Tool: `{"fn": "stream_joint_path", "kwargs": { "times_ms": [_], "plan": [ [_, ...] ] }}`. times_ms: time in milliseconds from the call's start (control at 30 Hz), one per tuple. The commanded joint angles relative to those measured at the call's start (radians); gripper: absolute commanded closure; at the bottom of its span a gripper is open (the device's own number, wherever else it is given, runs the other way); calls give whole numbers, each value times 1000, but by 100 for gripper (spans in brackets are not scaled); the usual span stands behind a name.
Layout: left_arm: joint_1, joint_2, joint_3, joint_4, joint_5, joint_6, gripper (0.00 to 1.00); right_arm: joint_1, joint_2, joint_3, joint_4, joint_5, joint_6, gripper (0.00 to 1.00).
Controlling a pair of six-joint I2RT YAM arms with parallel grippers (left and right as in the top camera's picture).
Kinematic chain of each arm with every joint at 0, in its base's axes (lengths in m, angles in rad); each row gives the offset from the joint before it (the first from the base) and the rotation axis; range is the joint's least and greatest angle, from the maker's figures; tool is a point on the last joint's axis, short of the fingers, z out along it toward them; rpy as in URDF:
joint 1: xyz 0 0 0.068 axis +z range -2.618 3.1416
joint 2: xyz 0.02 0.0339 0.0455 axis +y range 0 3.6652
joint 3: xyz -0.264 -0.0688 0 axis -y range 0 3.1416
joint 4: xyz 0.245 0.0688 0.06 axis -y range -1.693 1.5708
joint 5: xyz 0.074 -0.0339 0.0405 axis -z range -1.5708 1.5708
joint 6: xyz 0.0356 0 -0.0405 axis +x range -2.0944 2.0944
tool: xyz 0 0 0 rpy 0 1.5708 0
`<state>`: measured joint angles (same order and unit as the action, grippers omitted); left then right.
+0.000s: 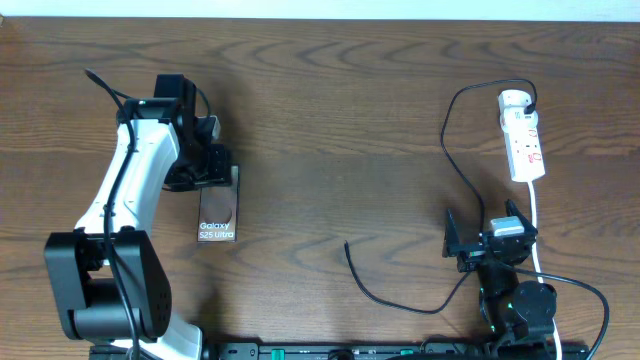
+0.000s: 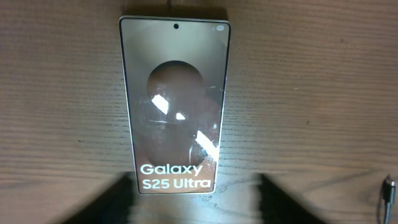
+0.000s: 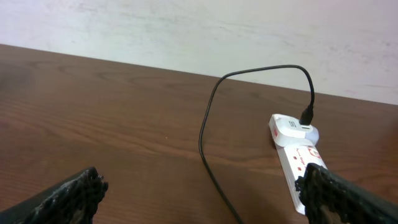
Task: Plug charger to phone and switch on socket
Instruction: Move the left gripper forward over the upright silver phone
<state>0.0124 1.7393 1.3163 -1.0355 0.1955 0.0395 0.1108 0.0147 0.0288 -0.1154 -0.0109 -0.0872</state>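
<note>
The phone [image 1: 218, 214] lies flat on the table at the left, gold-bronze with white "Galaxy S25 Ultra" lettering; it shows whole in the left wrist view [image 2: 175, 102]. My left gripper [image 1: 208, 160] is open just behind its far end, fingers blurred and spread narrower than the phone [image 2: 193, 202]. The socket [image 1: 522, 135] is a white strip at the far right, also in the right wrist view [image 3: 297, 158]. The charger cable [image 1: 455, 150] runs from the socket's top plug down to its free tip [image 1: 347, 245]. My right gripper [image 1: 490, 243] is open and empty, near the front edge [image 3: 202, 193].
The socket's white cord [image 1: 538, 235] runs down past the right arm's base. A thick black robot cable [image 1: 585, 290] loops at the front right. A pale wall [image 3: 199, 31] stands behind the table's far edge. The charger tip shows at the lower right of the left wrist view [image 2: 388, 190].
</note>
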Motion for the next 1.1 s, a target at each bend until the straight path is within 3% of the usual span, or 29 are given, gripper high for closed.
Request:
{"fn": "stream_joint_path", "kwargs": {
  "times_ms": [0, 33, 1067],
  "plan": [
    [4, 6, -8, 10, -5, 10, 40, 8, -6, -3, -2, 5, 11, 1],
    [4, 5, -8, 13, -5, 10, 2, 8, -6, -3, -2, 5, 11, 1],
    [4, 6, -192, 224, -74, 9, 2, 8, -6, -3, -2, 5, 11, 1]
  ]
}}
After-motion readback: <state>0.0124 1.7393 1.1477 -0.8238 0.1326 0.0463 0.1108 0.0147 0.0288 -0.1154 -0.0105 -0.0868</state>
